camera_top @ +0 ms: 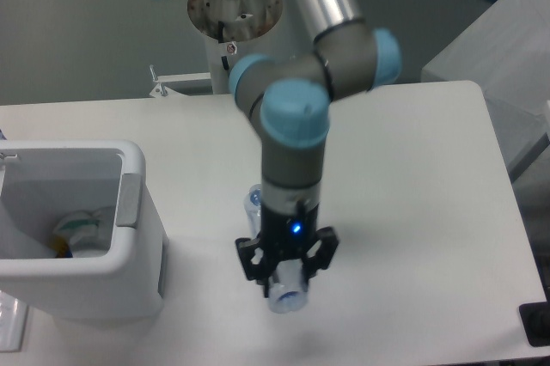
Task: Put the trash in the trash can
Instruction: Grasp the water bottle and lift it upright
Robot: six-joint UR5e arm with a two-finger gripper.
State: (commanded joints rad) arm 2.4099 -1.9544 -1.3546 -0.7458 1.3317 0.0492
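One bottle (284, 295) in end effector (287, 276)

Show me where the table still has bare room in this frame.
Bare: the right half, from the claw across to the table edge, and the far strip behind the trash can. Crowded: the near-left, where the can stands close beside the claw shut on the bottle.

Trash can (129, 237) at the table's (412, 211) left edge, scraps of trash (82, 233) inside. To its right, near the front edge, gripper (286, 278) pointing down with a plastic bottle (286, 295) between its fingers. The bottle's other end just behind the wrist.
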